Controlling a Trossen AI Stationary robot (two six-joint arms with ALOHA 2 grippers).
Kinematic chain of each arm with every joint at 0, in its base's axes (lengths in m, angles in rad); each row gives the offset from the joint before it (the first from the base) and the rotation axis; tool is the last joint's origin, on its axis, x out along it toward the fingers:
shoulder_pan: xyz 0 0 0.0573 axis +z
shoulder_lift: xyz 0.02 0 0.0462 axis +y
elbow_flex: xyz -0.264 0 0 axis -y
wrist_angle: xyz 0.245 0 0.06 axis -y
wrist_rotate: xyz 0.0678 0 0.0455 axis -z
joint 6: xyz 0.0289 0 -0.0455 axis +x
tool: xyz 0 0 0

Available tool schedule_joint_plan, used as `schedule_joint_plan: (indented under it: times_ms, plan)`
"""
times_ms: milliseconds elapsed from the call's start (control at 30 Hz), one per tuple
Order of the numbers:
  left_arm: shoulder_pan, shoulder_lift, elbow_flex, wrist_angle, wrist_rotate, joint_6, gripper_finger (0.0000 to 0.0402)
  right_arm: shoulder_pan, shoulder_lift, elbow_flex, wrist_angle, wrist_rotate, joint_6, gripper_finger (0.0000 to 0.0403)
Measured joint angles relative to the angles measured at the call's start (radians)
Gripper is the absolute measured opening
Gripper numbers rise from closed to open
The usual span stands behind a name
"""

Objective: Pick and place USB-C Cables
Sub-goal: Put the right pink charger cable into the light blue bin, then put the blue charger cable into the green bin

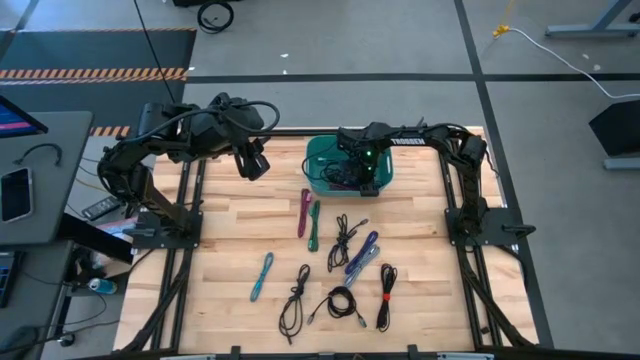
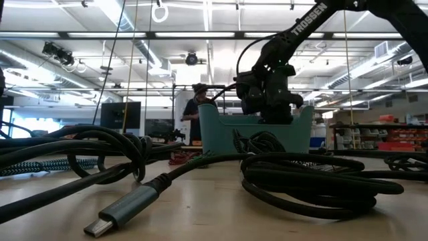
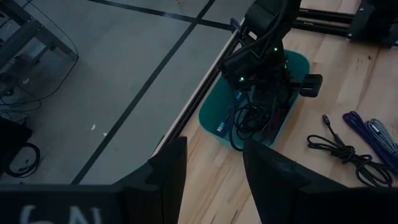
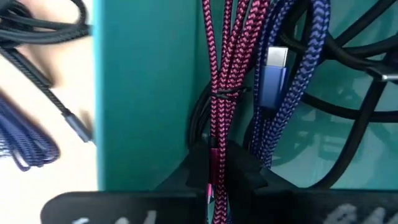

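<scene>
The right tool (image 4: 214,177) is clamped on a magenta cable (image 4: 225,74) and hangs inside the teal bin (image 1: 322,152), above the blue cable (image 4: 292,74) already there; best to lower until the bundle rests, then release straight up; the left tool (image 3: 214,180) waits open, well apart.

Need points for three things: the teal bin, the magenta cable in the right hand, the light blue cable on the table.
teal bin (image 1: 318,150), high view, bare left rim.
magenta cable (image 4: 219,81), right wrist view, braided strands above the tie, inside the bin.
light blue cable (image 1: 262,276), high view, middle of the folded bundle.
</scene>
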Motion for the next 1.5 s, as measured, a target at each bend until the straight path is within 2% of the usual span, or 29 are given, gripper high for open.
schedule_joint_plan:
  times_ms: [67, 233, 333, 567, 733, 833, 967, 1133, 1233, 1333, 1433, 1500]
  plan:
    - [0.000, 0.000, 0.000, 0.000, 0.000, 0.000, 0.0164, 0.000, 0.000, 0.000, 0.002, 0.013, 0.000, 0.0045]
    - [0.000, 0.000, 0.000, 0.000, 0.000, 0.000, 0.0164, 0.004, 0.000, 0.014, -0.003, 0.021, 0.039, 0.0130]
    - [0.000, 0.000, 0.000, 0.000, 0.000, 0.000, 0.0164, 0.012, 0.000, 0.049, -0.025, 0.014, 0.048, 0.0162]
    - [0.000, 0.000, 0.000, 0.000, 0.000, -0.006, 0.0164, 0.056, 0.000, 0.269, -0.200, -0.151, 0.084, 0.0173]
    - [0.000, 0.000, 0.000, -0.033, 0.000, -0.074, 0.0164, 0.095, -0.002, 0.467, -0.261, -0.131, 0.083, 0.0173]
    - [0.000, -0.004, -0.050, -0.035, -0.005, -0.144, 0.0164, 0.106, -0.002, 0.584, -0.288, -0.087, 0.083, 0.0173]
    - [-0.009, -0.003, -0.193, -0.032, -0.024, -0.276, 0.0164, 0.109, -0.003, 0.743, -0.330, 0.002, 0.083, 0.0173]
    - [-0.043, -0.009, -0.498, -0.030, -0.002, -0.456, 0.0164, 0.095, -0.003, 0.918, -0.389, 0.106, 0.083, 0.0173]
    - [-0.076, -0.025, -0.676, -0.032, 0.136, -0.592, 0.0164, 0.076, -0.009, 0.980, -0.397, 0.147, 0.083, 0.0174]
    - [-0.121, -0.052, -0.828, -0.015, 0.304, -0.751, 0.0164, 0.052, -0.051, 0.947, -0.358, 0.165, 0.082, 0.0173]
    - [-0.199, -0.078, -0.947, 0.078, 0.383, -0.903, 0.0164, 0.027, -0.063, 0.947, -0.360, 0.167, 0.087, 0.0174]
    - [-0.257, -0.100, -1.013, 0.205, 0.399, -0.993, 0.0164, 0.012, -0.062, 0.945, -0.359, 0.167, 0.090, 0.0174]
